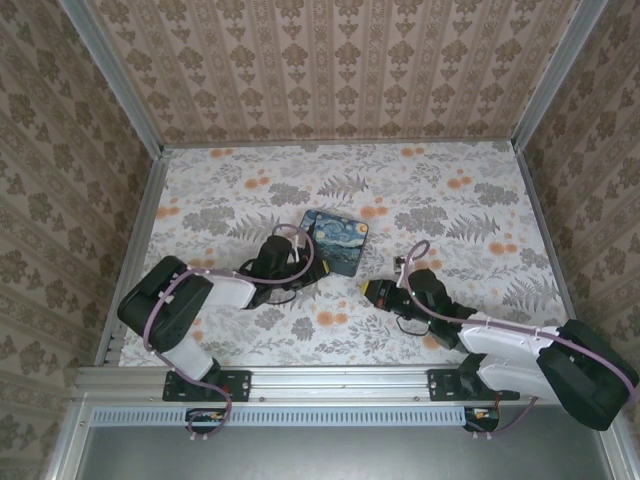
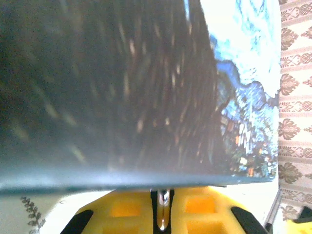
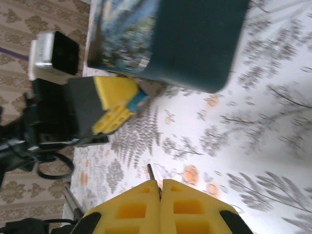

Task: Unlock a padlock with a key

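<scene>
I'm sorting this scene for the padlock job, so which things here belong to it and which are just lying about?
Job in hand:
padlock, pinched in the left gripper
key, a thin sliver in the shut right gripper

Just lying about:
starry-night box
floral table cover

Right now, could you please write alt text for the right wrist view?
The right gripper, jaws shut, pinches a thin key over the floral table. Beyond, the left gripper holds a small bluish padlock beside a dark-blue painted box.
</scene>
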Motion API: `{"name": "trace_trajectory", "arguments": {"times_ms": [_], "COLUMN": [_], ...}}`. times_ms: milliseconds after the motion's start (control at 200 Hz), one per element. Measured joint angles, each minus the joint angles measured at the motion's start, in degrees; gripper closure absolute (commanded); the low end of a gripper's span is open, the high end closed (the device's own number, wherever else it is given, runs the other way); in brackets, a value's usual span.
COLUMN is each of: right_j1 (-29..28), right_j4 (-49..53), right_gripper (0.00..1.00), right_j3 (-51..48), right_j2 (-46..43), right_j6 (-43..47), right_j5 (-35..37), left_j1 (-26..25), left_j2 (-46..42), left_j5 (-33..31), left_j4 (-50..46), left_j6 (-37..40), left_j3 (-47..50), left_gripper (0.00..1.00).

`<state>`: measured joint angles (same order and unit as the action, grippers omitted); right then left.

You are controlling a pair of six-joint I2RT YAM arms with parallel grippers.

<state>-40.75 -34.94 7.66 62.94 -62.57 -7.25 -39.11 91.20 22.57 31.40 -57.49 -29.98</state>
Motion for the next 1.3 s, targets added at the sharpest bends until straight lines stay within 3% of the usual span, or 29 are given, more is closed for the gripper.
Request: {"name": "trace_trajectory", "arguments": {"times_ms": [330,565,1300], "right_j1": [-4.1,-7.3,-14.3], "right_j4": [-3.3,-6.0,-33.5], "right_gripper": [1.0,1.0,1.0], "right_j3": [-1.9,-1.8,4.3], "right_j2": [-5.2,-3.5,32.0], "right_j6": [-5.2,-8.1,-20.7], "right_j5": [7.3,11.2,20.9], "left_j1": [0.7,1.0,-0.4], "left_j2": [-2.7,-3.0,-2.9], "left_j5": [3.1,3.9,1.0], "left_j4": [-2.9,-1.5,12.4], "left_j6": [-2.9,-5.6,-17.4], "left_j3": [0.0,0.5,6.9], "left_gripper": [1.0,1.0,1.0]}}
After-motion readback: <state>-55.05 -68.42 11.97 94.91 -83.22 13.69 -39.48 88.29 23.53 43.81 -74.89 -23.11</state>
